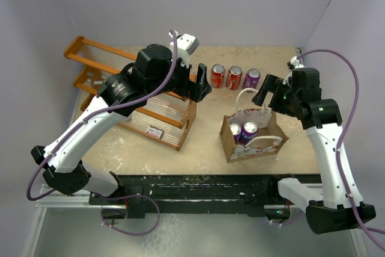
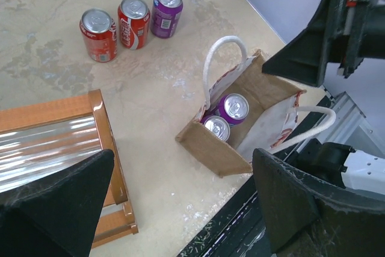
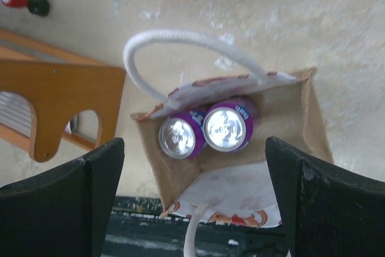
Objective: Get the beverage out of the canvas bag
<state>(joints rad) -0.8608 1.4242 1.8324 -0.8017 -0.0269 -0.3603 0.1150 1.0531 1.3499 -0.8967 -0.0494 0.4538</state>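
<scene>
The canvas bag point(image 1: 267, 130) stands open on the table, tan with white handles. Two purple cans stand upright inside it at its left end: one point(image 1: 249, 129) point(image 3: 228, 128) point(image 2: 233, 108) and one point(image 1: 235, 130) point(image 3: 180, 138) point(image 2: 216, 128). My right gripper point(image 1: 266, 94) point(image 3: 195, 206) is open and empty, hovering above the bag, looking down into it. My left gripper point(image 1: 204, 83) point(image 2: 180, 203) is open and empty, high above the table left of the bag point(image 2: 258, 88).
Two red cans point(image 1: 217, 76) point(image 1: 234, 77) and a purple can point(image 1: 252, 78) stand in a row behind the bag. An orange wooden rack point(image 1: 144, 109) lies at the left. The table's black front rail point(image 1: 198, 185) runs below the bag.
</scene>
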